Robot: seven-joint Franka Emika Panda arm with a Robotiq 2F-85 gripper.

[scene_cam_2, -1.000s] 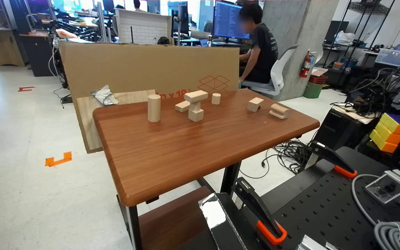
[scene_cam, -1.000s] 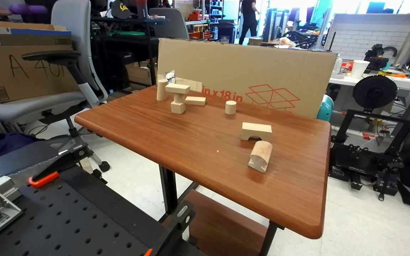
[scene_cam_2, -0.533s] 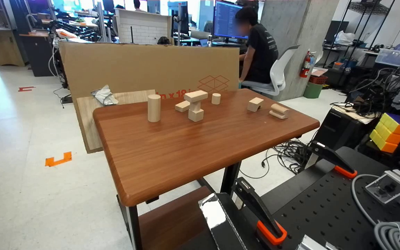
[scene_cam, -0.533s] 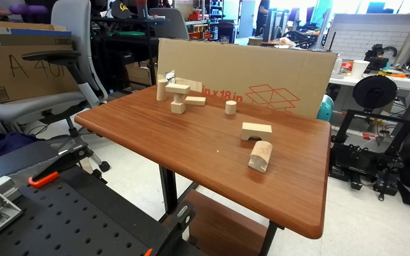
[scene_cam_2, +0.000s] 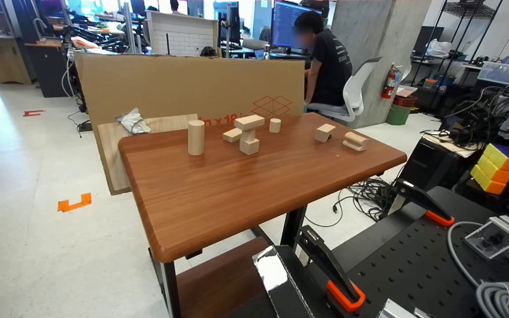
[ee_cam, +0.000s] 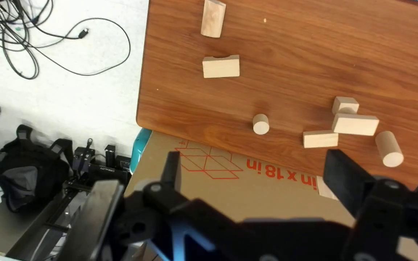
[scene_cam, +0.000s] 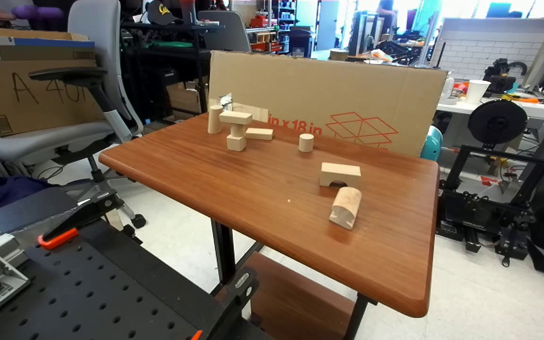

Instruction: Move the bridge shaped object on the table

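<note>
The bridge shaped object point(scene_cam: 340, 174) is a pale wooden block, wide and low, with an arch notch in its underside. It stands on the reddish-brown table point(scene_cam: 253, 184). It also shows in an exterior view point(scene_cam_2: 324, 132) toward the table's far right. In the wrist view the bridge shaped object point(ee_cam: 221, 68) lies above and left of centre, beyond the fingertips. My gripper point(ee_cam: 253, 155) shows only in the wrist view, with black fingers wide apart and nothing between them. It is apart from the bridge, high over the table's edge and the cardboard. Neither exterior view shows the arm.
A rounded, grooved block point(scene_cam: 346, 208) lies close beside the bridge. A short cylinder point(scene_cam: 306, 142), a flat block point(scene_cam: 259, 134), a tall cylinder point(scene_cam: 215, 119) and a stack topped by a flat block point(scene_cam: 236, 117) stand farther off. A cardboard sheet point(scene_cam: 319, 89) rises behind the table.
The blocks and the table have not moved. In the background a walking person has moved to the right, and a seated person has shifted slightly.
</note>
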